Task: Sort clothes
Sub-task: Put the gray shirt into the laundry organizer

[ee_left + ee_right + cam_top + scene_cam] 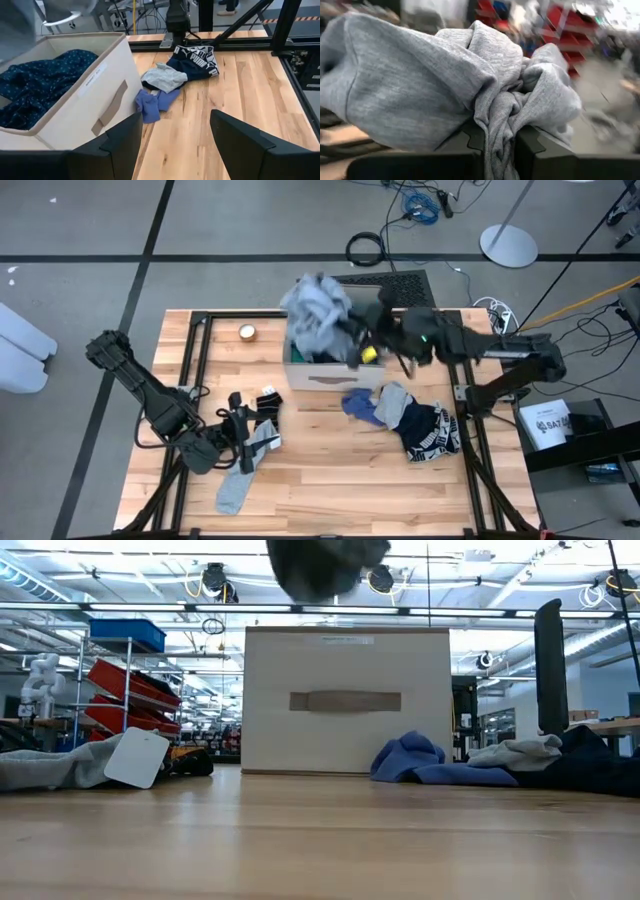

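The right gripper (pixel 492 145) is clenched on a bunched grey garment (pixel 317 315), holding it in the air above the beige box (pixel 330 375), where a navy dotted garment (pixel 37 80) already lies. The left gripper (pixel 172 137) hangs with its fingers part open and nothing in them, low over the table (pixel 330 480) near the socks (pixel 245 450). A blue cloth (pixel 362 406), a light grey piece (pixel 395 402) and a black-and-white patterned piece (pixel 432 432) lie on the table in front of the box.

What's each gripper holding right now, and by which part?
The right gripper is shut on a bunched fold of the grey garment, which hangs over the beige box. The left gripper is open and holds nothing.
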